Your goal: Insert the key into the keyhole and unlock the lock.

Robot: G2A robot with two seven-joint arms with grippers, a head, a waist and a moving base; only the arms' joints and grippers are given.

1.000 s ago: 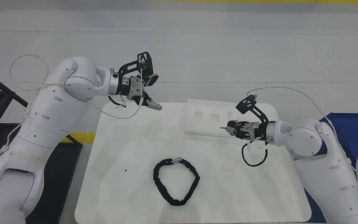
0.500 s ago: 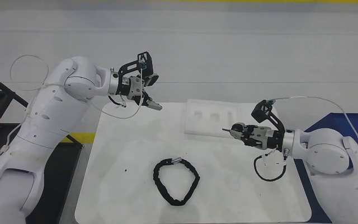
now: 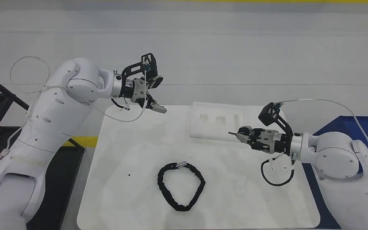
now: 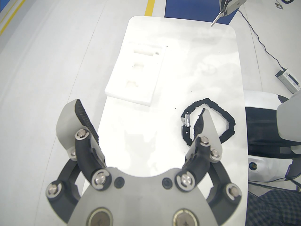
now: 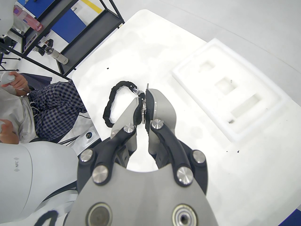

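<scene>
A black chain lock (image 3: 181, 187) with a silver cylinder end (image 3: 181, 165) lies in a loop on the white table (image 3: 132, 149), toward the front middle. My right gripper (image 3: 240, 133) hovers at the table's right side, shut on a small metal key (image 5: 144, 104) whose tip (image 3: 230, 133) points left. The same key (image 4: 217, 18) pokes out of that gripper in the left wrist view. My left gripper (image 3: 156, 106) hangs open above the table's back left corner, holding nothing. The lock (image 4: 209, 123) lies beyond its fingers. The lock (image 5: 117, 102) also lies past the right gripper's fingertips.
A white foam tray (image 3: 221, 122) with three empty recesses rests at the back of the table, just left of the right gripper. A black shelf rack (image 5: 70, 22) stands off the table's left side. A seated person (image 5: 47, 104) is near the front edge.
Over the last second my right arm pulled back to the right and a little toward the front, carrying the key. In the last half second nothing moved. The left arm stayed still.
</scene>
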